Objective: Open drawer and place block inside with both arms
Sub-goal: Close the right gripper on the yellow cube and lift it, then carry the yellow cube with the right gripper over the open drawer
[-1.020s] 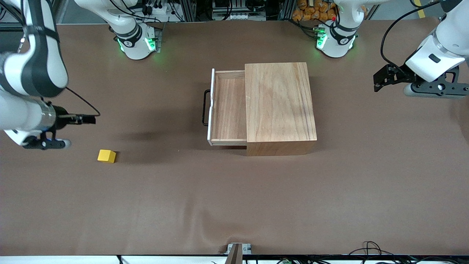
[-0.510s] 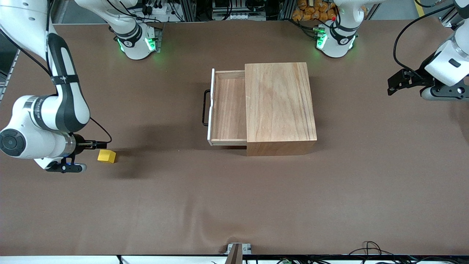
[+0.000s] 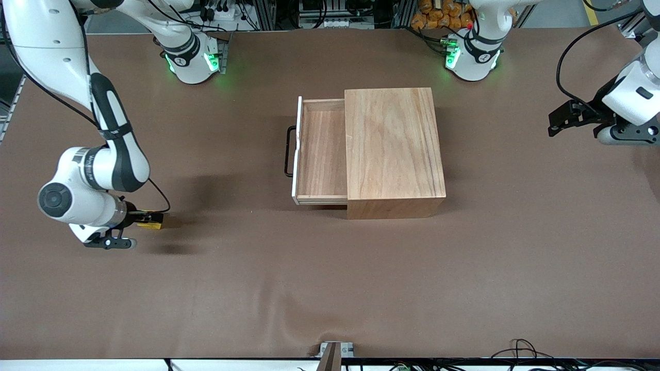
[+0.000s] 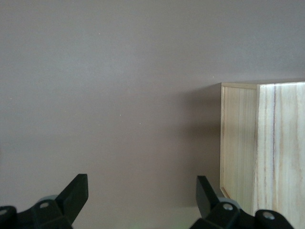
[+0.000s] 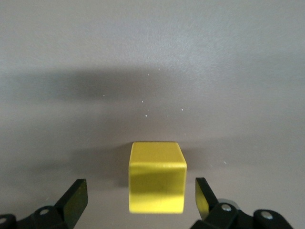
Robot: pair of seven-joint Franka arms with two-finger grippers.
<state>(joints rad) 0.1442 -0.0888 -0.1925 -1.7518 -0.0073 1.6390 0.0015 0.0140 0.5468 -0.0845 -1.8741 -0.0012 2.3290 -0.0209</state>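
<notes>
The yellow block (image 3: 152, 224) lies on the brown table near the right arm's end. My right gripper (image 3: 149, 219) is low over it and open. In the right wrist view the block (image 5: 157, 176) sits between the two fingers of the right gripper (image 5: 140, 191), with a gap on each side. The drawer (image 3: 322, 149) is pulled out of the wooden box (image 3: 394, 144) and is empty; its black handle (image 3: 289, 152) faces the right arm's end. My left gripper (image 3: 559, 119) is open and empty, in the air over the table's left-arm end.
The left wrist view shows my left gripper (image 4: 141, 186) over bare table, with a corner of the wooden box (image 4: 267, 152) beside it. Cables and gear lie along the table's edge by the arm bases.
My right arm swung down to the block, and its open fingers now stand on either side of it. My left arm drew back a little toward its end of the table.
</notes>
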